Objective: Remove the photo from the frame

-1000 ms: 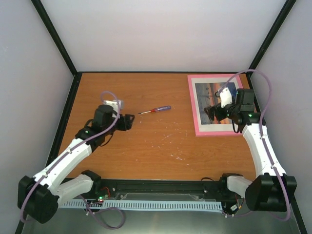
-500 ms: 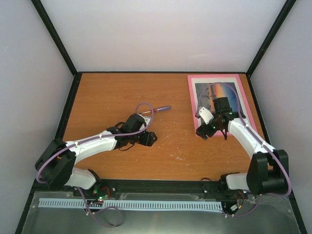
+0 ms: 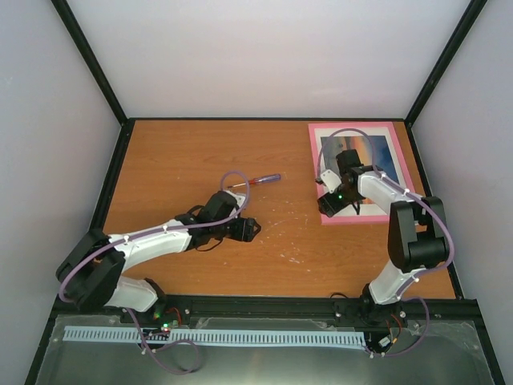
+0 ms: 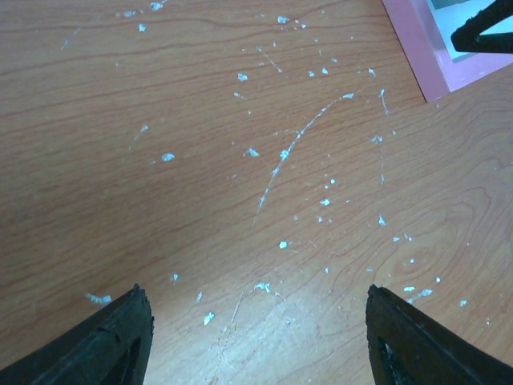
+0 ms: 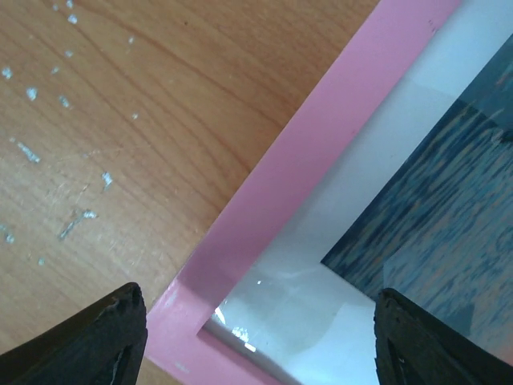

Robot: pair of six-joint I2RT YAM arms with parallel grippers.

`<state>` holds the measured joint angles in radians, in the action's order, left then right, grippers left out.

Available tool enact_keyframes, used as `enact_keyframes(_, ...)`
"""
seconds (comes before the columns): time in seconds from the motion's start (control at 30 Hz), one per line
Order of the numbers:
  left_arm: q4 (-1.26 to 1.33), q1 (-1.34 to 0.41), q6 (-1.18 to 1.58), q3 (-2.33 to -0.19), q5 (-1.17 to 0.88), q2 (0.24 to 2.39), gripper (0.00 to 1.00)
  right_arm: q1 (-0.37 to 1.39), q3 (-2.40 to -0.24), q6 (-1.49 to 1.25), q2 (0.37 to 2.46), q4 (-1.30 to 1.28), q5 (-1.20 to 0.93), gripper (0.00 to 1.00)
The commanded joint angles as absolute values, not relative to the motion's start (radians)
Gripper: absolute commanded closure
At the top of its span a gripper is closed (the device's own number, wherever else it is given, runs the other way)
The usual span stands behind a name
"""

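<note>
The pink frame (image 3: 349, 127) lies face up at the table's far right, with the sunset photo (image 3: 377, 152) inside it behind a white margin. My right gripper (image 3: 329, 207) is open just above the frame's near-left corner. In the right wrist view the gripper (image 5: 260, 341) spans the pink rail (image 5: 321, 152), with the photo's blue water (image 5: 437, 224) beyond it. My left gripper (image 3: 252, 231) is open and empty over bare wood mid-table. In the left wrist view (image 4: 256, 341) the frame's corner (image 4: 417, 48) shows at the top right.
A purple-handled screwdriver (image 3: 256, 181) lies on the table behind my left gripper. The wooden tabletop (image 3: 176, 160) carries pale flecks and scratches. Black posts and white walls close in the table on three sides.
My right arm has moved from over the frame's left part down to its near-left corner. My left arm has reached right toward mid-table and is still moving slowly.
</note>
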<state>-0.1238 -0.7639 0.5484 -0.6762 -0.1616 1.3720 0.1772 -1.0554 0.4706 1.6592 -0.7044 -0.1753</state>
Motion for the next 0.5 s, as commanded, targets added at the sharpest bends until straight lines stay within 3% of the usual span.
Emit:
enact_keyframes(0.0, -0.068, -0.778, 0.585, -0.651, -0.159, 1.329, 0.27, 0.189, -1.101, 0.434, 1.698, -0.694, -0.163, 0.27)
enact_keyframes(0.13, -0.072, -0.778, 0.588, -0.641, -0.151, 1.321, 0.27, 0.199, -1.125, 0.41, 1.729, -0.696, -0.165, 0.36)
enact_keyframes(0.47, -0.088, -0.777, 0.594, -0.637, -0.136, 1.307, 0.27, 0.236, -1.161, 0.445, 1.761, -0.748, -0.191, 0.37)
